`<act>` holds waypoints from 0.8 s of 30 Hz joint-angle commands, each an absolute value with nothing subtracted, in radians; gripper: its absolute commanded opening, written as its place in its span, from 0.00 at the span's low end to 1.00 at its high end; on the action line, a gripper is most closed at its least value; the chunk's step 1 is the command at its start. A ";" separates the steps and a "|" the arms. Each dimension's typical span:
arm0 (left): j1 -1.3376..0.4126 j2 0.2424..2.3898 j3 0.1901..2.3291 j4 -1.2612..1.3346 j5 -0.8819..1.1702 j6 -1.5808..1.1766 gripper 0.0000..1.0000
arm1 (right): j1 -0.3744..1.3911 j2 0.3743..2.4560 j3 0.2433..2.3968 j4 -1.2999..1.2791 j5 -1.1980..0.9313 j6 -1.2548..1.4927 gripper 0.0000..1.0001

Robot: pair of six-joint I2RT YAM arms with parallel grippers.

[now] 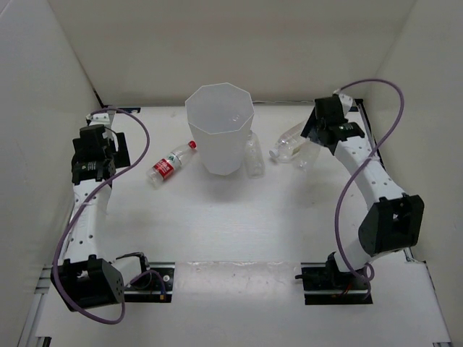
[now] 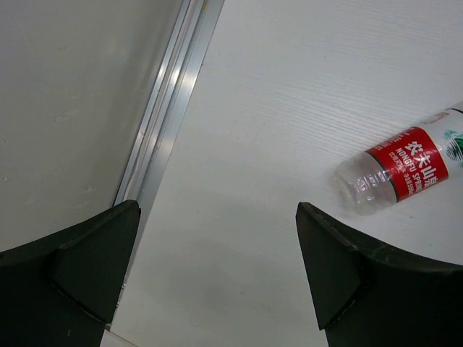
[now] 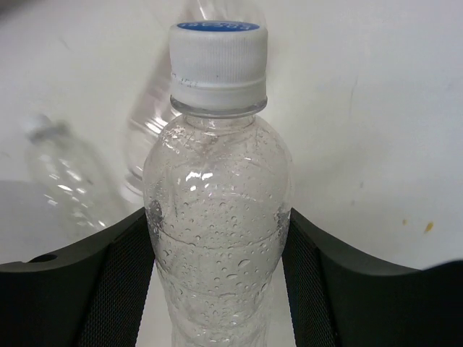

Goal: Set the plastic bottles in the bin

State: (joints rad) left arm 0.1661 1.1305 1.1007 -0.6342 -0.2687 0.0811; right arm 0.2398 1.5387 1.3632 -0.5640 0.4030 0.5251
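Checking top view: bin upper centre, red-label bottle lying left of it, clear bottle just beside its right wall; right gripper upper right of frame.

Left wrist: left gripper released, spread wide, nothing between; red-label bottle at right edge.

Right wrist: right gripper clenched on white-cap bottle, centre frame.

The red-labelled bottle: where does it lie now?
In the top view the red-labelled bottle lies on its side on the table, just left of the bin, with its cap toward the bin. It is apart from the open left claw.
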 commanded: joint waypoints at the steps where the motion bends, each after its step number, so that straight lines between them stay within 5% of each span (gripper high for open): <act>1: 0.178 1.085 1.097 -0.638 -0.255 0.077 1.00 | 0.278 1.480 1.506 -0.517 0.546 0.447 0.16; 12: 0.178 1.074 1.077 -0.647 -0.236 0.077 1.00 | 0.552 1.394 1.755 -0.086 0.540 0.144 0.13; 24: 0.187 1.065 1.055 -0.647 -0.236 0.077 1.00 | 0.733 1.656 1.908 0.130 0.331 -0.049 0.08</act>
